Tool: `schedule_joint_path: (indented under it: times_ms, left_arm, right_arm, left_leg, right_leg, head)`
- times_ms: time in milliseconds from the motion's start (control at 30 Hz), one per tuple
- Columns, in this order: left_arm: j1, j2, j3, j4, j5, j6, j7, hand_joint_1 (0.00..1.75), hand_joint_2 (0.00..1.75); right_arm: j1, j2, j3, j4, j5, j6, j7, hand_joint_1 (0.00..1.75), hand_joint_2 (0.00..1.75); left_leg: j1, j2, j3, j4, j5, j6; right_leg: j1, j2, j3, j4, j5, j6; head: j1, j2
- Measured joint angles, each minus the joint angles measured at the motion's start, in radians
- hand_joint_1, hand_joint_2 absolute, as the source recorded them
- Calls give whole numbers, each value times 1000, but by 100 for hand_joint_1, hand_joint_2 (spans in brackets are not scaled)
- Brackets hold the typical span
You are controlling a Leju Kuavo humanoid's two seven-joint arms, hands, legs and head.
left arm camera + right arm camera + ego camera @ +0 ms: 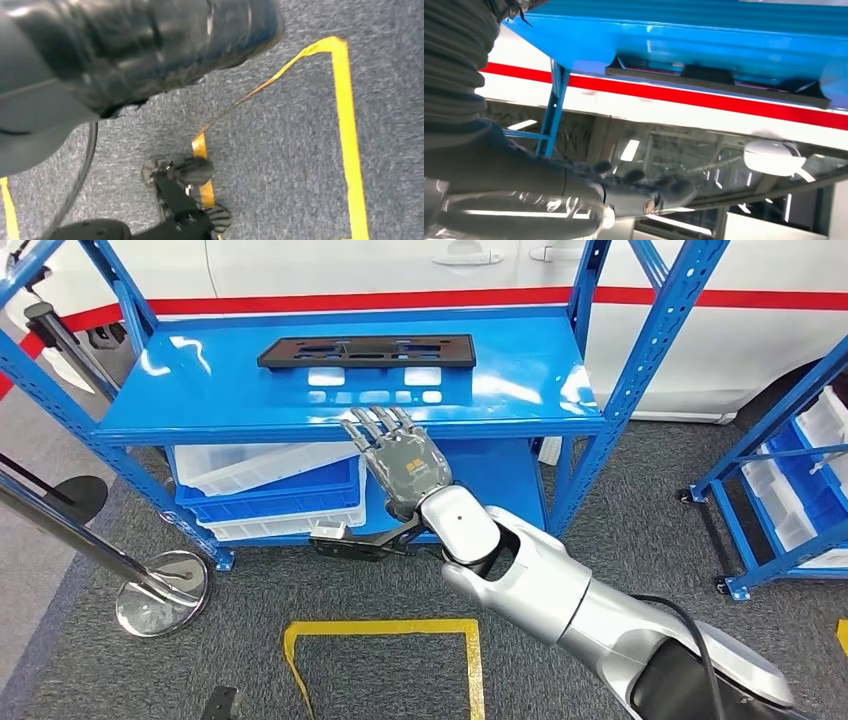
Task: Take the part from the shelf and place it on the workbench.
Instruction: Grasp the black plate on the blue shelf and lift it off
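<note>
A flat black part [367, 350] with several cut-out slots lies on the top blue shelf [220, 400], toward its back. My right hand [397, 455] is raised at the shelf's front edge, fingers stretched out and apart, holding nothing, well short of the part. In the right wrist view the part [719, 82] appears as a dark strip on the blue shelf surface [684, 42], with the fingers [644, 192] spread before it.
The blue shelf uprights [640, 350] flank the top board. White and blue bins [275, 485] sit on the lower level. A chrome stanchion base [160, 590] stands at the left. Another blue rack [790, 470] is at the right. Yellow tape [400, 635] marks the floor.
</note>
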Motion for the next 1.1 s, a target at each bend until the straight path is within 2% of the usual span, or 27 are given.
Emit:
schedule_joint_path:
  times_ms: [67,100,133,200,233,267,300,400,433,467,500,567,600,633,700,733,767,800,933,967,1000,1067,1100]
  left_arm:
    - [2,2,0,0,3,0,0,0,0]
    - [4,2,0,0,7,-1,0,0,0]
    - [5,2,0,0,12,-2,0,0,0]
    - [6,2,1,0,18,-5,-2,0,0]
    - [5,2,1,0,20,-7,-2,0,0]
    - [3,2,2,0,20,-8,-2,0,0]
    - [2,2,2,0,20,-9,-3,0,0]
    - [3,2,4,0,22,-10,-4,0,0]
    - [4,2,4,0,22,-10,-4,0,0]
    - [4,2,5,0,23,-10,-5,0,0]
    - [3,2,6,0,23,-10,-5,0,0]
    - [2,2,8,0,23,-10,-5,0,0]
    - [2,2,9,0,23,-10,-5,0,0]
    - [3,2,10,0,23,-10,-5,0,0]
    - [4,3,13,0,23,-12,-6,0,0]
    - [4,3,14,0,22,-12,-6,0,0]
    - [3,3,15,0,21,-12,-6,0,0]
    - [2,3,17,0,20,-13,-7,0,0]
    - [0,1,23,0,11,-14,-8,0,0]
    - [0,0,23,0,8,-15,-8,0,0]
    - [0,0,23,0,7,-15,-8,0,0]
    - [0,0,23,0,3,-15,-8,0,0]
    - [1,0,24,0,0,-15,-8,0,0]
  right_arm:
    - [3,1,0,0,0,0,0,0,175]
    - [6,1,0,0,1,1,0,0,175]
    - [7,1,0,0,1,1,0,0,175]
    - [9,2,0,0,1,1,0,0,175]
    - [8,3,0,0,2,1,0,0,175]
    - [7,4,0,-1,2,2,0,0,175]
    - [8,4,0,-1,2,2,0,0,175]
    - [9,6,0,-4,2,3,0,0,175]
    - [8,6,0,-5,2,3,0,0,175]
    - [7,6,-1,-6,2,3,0,0,175]
    - [7,5,-1,-6,2,3,0,0,175]
    - [12,4,-1,-5,2,5,0,0,175]
    - [15,4,-1,-5,2,5,0,0,175]
    - [17,4,-1,-4,2,6,0,0,175]
    - [18,4,-1,-3,0,6,0,0,87]
    - [17,4,-1,-3,-2,6,0,0,44]
    - [16,5,-1,-3,-4,6,-1,0,0]
    - [16,6,-1,-3,-7,5,-3,0,0]
    - [16,14,-1,-4,-13,-2,-14,0,0]
    - [14,19,-1,-4,-16,-5,-18,0,44]
    - [14,24,-2,-5,-20,-7,-22,0,87]
    - [13,34,-1,-5,-26,-11,-32,0,175]
    - [13,39,-1,-4,-29,-14,-37,0,175]
  left_leg:
    - [0,0,-77,117,-26,-3]
    - [0,0,-101,140,-16,-3]
    - [0,0,-108,125,13,-1]
    - [0,0,-72,7,99,5]
    - [-3,0,-47,-53,129,9]
    - [-6,-1,-27,-97,142,14]
    - [-10,-2,-17,-117,139,18]
    - [-9,-3,-1,-137,129,32]
    - [-7,-2,8,-145,128,37]
    - [-5,-1,18,-152,127,42]
    - [-5,-1,25,-155,123,47]
    - [-5,-1,33,-154,114,52]
    - [-5,-1,38,-153,108,52]
    - [-5,-1,43,-151,102,52]
    - [-5,-3,59,-147,86,48]
    - [-7,-3,64,-142,78,44]
    - [-8,-4,66,-138,70,39]
    - [-9,-5,65,-135,66,34]
    - [-5,-1,59,-121,49,13]
    - [-4,-1,47,-90,34,8]
    - [-3,0,21,-39,14,4]
    - [-2,0,-56,91,-22,-1]
    - [-2,0,-90,134,-24,-2]
  right_leg:
    - [3,0,11,0,-10,-6]
    - [5,1,17,1,-15,-6]
    - [6,2,25,1,-21,-7]
    - [7,3,45,1,-36,-4]
    - [9,3,52,1,-42,-1]
    - [10,3,55,1,-47,3]
    - [11,4,56,1,-51,7]
    - [12,3,60,-4,-59,22]
    - [12,1,56,11,-69,27]
    - [12,0,40,47,-85,30]
    - [11,-2,9,104,-106,33]
    - [8,-2,-74,233,-138,37]
    - [6,-2,-104,266,-133,39]
    - [3,-2,-116,262,-110,40]
    - [-1,-3,-88,159,-26,39]
    - [-1,-3,-64,102,6,38]
    - [0,-3,-44,53,21,34]
    - [2,-3,-33,28,21,30]
    - [3,1,-15,8,4,10]
    - [2,1,-8,4,1,4]
    - [2,0,0,2,-3,-1]
    - [4,0,10,1,-11,-8]
    - [5,0,15,1,-15,-9]
  head:
    - [0,0]
    - [0,0]
    - [0,0]
    - [0,0]
    - [0,0]
    - [0,0]
    - [1,0]
    - [4,0]
    - [5,0]
    - [6,0]
    - [6,0]
    - [7,0]
    - [7,0]
    - [7,0]
    - [7,0]
    - [7,0]
    - [8,0]
    - [7,0]
    - [8,0]
    - [7,0]
    - [6,0]
    - [6,0]
    - [6,0]
